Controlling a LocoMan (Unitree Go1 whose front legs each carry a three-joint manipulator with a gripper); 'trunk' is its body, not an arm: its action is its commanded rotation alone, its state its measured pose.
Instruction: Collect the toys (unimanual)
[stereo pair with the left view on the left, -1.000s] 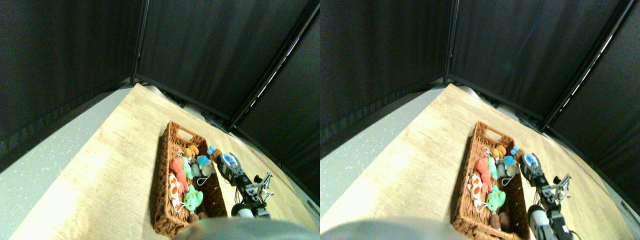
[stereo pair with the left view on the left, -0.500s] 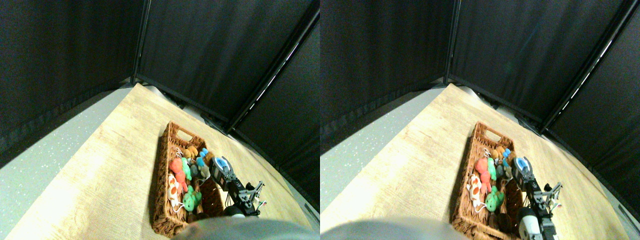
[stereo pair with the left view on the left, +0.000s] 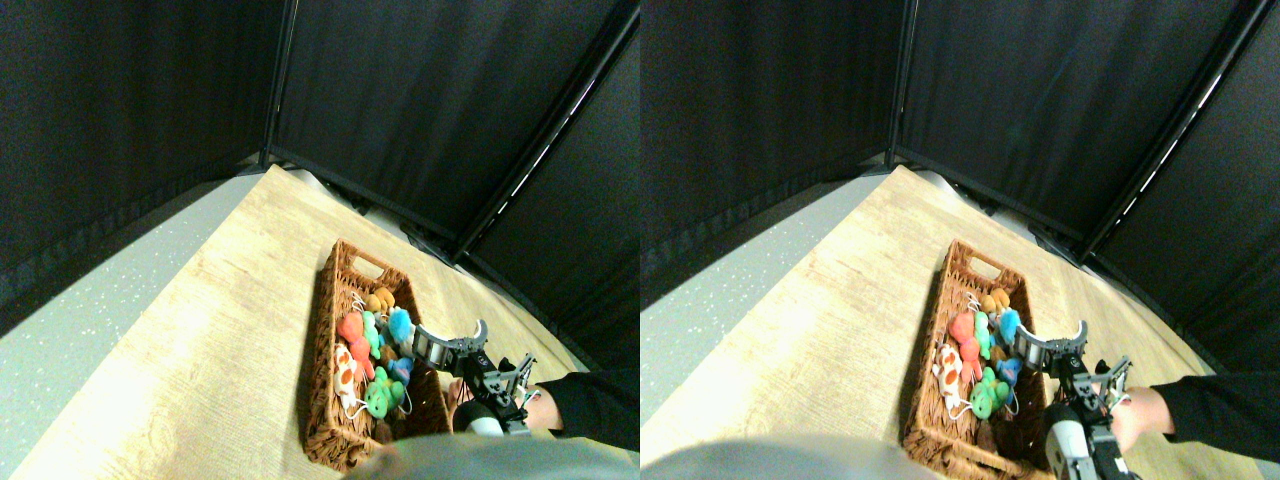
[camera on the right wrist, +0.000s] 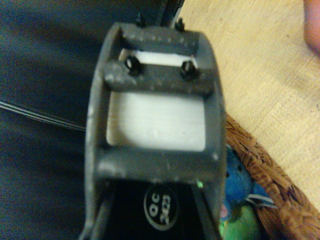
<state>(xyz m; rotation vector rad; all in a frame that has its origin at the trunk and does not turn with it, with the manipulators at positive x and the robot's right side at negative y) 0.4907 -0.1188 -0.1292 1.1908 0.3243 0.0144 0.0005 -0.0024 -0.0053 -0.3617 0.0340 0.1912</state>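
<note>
Gripper (stereo pair with the left view on the left: 455, 340): right manipulator, jaws spread wide, nothing between them. It hangs over the near long rim of the basket (stereo pair with the left view on the left: 322, 345), tilted toward the inside; the wide jaws and this position suit either a drop just made or a reach for the next toy.

Toys, all inside the basket and just beyond the gripper:
- blue toy (stereo pair with the left view on the left: 400, 324), nearest the jaws; in the wrist view it shows as a blue patch (camera on the right wrist: 238, 175) right beside the jaw frame and against the wicker wall (camera on the right wrist: 272, 167).
- small blue toy (stereo pair with the left view on the left: 401, 370), just below the first.
- green toy (stereo pair with the left view on the left: 380, 398), toward the robot's end, with a white loop.
- teal toy (stereo pair with the left view on the left: 372, 335) and red toy (stereo pair with the left view on the left: 352, 329), side by side mid-basket.
- spotted toy (stereo pair with the left view on the left: 345, 373), against the far wall.
- brown toy (stereo pair with the left view on the left: 380, 300), toward the handle end.

No toy shows on the table (stereo pair with the left view on the left: 230, 330), so collection looks nearly or fully done.

Person: a dark sleeve (stereo pair with the left view on the left: 595, 400) reaches in behind the manipulator, the hand (stereo pair with the left view on the left: 546, 410) close to its base, probably to reset toys.

Surround: black curtains (stereo pair with the left view on the left: 420, 100), grey floor (stereo pair with the left view on the left: 90, 330).
</note>
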